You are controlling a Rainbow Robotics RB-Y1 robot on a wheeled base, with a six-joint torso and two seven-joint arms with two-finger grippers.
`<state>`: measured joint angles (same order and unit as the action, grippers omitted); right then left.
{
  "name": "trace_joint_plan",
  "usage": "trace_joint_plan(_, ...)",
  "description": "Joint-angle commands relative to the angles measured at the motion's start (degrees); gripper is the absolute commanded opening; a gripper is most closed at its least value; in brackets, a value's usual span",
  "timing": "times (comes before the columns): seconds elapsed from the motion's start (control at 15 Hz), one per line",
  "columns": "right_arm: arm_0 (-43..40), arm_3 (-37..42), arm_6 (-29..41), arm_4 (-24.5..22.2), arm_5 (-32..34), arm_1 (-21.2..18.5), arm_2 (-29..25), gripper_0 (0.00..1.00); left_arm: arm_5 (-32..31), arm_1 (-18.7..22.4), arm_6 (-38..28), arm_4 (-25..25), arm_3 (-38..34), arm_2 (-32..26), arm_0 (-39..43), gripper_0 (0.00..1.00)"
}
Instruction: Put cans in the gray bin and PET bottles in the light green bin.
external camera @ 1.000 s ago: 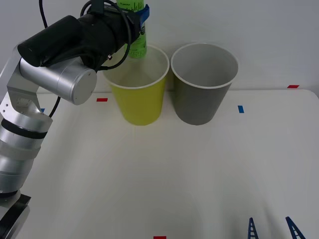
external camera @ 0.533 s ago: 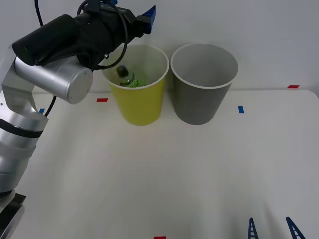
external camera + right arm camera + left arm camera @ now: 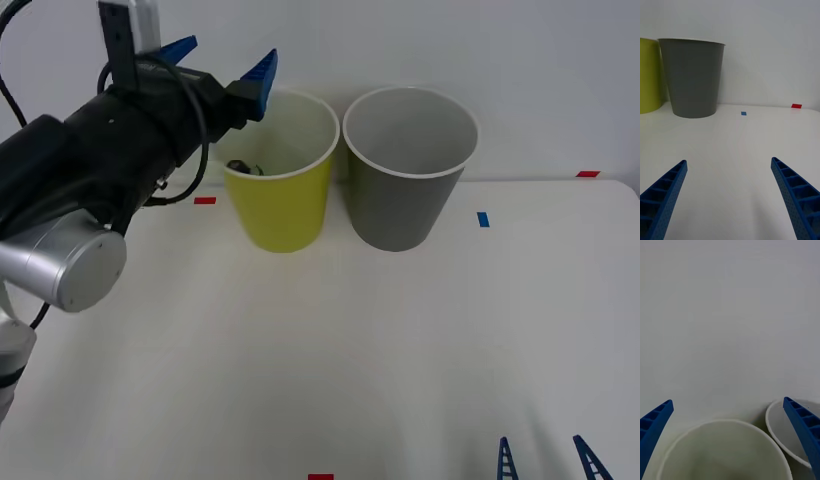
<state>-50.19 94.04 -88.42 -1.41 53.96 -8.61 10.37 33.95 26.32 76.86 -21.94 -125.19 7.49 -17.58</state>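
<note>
From the front we see a white table [image 3: 330,340]; our left gripper [image 3: 218,62], fingers spread and empty, hovers just above and to the left of the light green bin [image 3: 285,205], where the PET bottle [image 3: 243,167] lies; the gray bin [image 3: 405,200] stands beside it. In the right wrist view, our right gripper [image 3: 728,195] is spread wide, the gray bin well ahead. In the left wrist view, the light green bin's rim [image 3: 720,423] sits below the fingers.

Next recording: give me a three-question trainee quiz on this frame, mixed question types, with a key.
1. True or false: the small clear-green plastic bottle lies inside the round yellow-green plastic bin.
2. Which tool is raised beside that bin's rim? A) left B) right
3. Fill in: the round dark gray plastic bin stands on the yellow-green bin's ____ side, by the robot's sides.

Key: 1 true. 2 A: the left tool is open there; the right tool waits open, low over the white table. 3 right.
</note>
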Motion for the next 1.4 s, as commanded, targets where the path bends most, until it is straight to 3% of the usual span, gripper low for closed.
trace_joint_plan(0.07,0.0,0.0,0.0,0.0,0.0,0.0,0.0,0.77,-0.03,0.04,0.04,0.94,-10.96,-1.25,14.24,1.0)
trace_joint_plan(0.47,0.0,0.0,0.0,0.0,0.0,0.0,0.0,0.77,-1.96,0.13,0.13,0.85,-18.87,-1.69,32.26,1.0)
trace_joint_plan(0.67,0.0,0.0,0.0,0.0,0.0,0.0,0.0,0.77,-8.37,0.31,0.13,2.08,-18.87,-0.28,41.14,1.0)
trace_joint_plan(1.0,0.0,0.0,0.0,0.0,0.0,0.0,0.0,0.77,-23.49,0.48,0.92,3.93,-16.58,1.21,54.5,1.0)
trace_joint_plan(1.27,0.0,0.0,0.0,0.0,0.0,0.0,0.0,0.77,-46.69,0.75,1.89,5.6,-0.23,6.66,55.73,1.0)
trace_joint_plan(1.4,0.0,0.0,0.0,0.0,0.0,0.0,0.0,0.77,-53.46,0.57,2.15,6.12,4.78,8.24,57.14,1.0)
